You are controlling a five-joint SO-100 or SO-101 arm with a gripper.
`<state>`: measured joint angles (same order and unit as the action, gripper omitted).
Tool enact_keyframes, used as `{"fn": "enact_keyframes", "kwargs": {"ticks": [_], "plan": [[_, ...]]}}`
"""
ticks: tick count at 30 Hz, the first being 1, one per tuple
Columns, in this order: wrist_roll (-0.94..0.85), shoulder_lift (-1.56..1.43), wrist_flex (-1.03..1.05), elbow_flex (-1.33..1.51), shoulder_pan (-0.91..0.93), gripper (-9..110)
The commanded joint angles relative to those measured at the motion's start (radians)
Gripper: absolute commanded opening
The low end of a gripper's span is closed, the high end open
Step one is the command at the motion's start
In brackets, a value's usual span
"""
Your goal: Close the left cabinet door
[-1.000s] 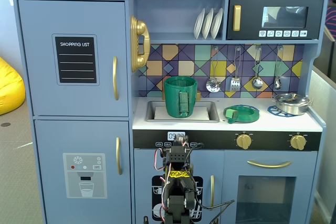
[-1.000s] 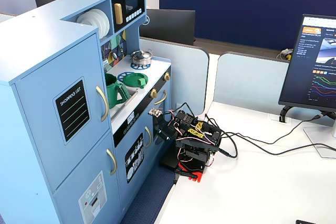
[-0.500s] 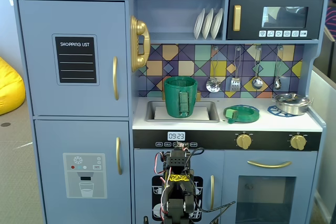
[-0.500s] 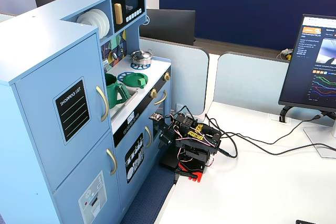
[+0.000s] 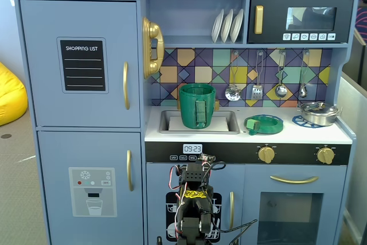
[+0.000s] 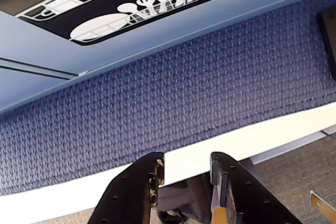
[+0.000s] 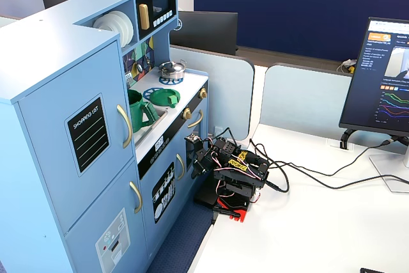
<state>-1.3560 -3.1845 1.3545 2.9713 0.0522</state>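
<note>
The left cabinet door (image 5: pixel 80 27) is light blue with a black "SHOPPING LIST" panel (image 5: pixel 82 65) and a curved gold handle (image 5: pixel 125 85). It sits flush with the cabinet front in both fixed views (image 7: pixel 57 119). My arm (image 5: pixel 192 199) is folded low in front of the dishwasher door, well right of and below that door. My gripper (image 6: pixel 186 169) is open and empty, its jaws apart over the white table edge (image 6: pixel 79 192) and blue carpet. It also shows in a fixed view (image 7: pixel 193 148), pointing at the lower cabinets.
Below is a blue door with a water-dispenser graphic (image 5: pixel 92 185). The dishwasher door (image 6: pixel 136 3) is right in front of the gripper. A green pitcher (image 5: pixel 196 105) stands in the sink. A monitor (image 7: pixel 383 81) and cables lie on the white table to the right.
</note>
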Motion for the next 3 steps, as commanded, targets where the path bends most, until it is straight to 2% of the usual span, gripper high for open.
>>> {"fn": "enact_keyframes", "kwargs": {"ticks": [1,3], "plan": [[0.034,0.006,0.152,0.026,0.009,1],[0.034,0.006,0.152,0.026,0.009,1]]}}
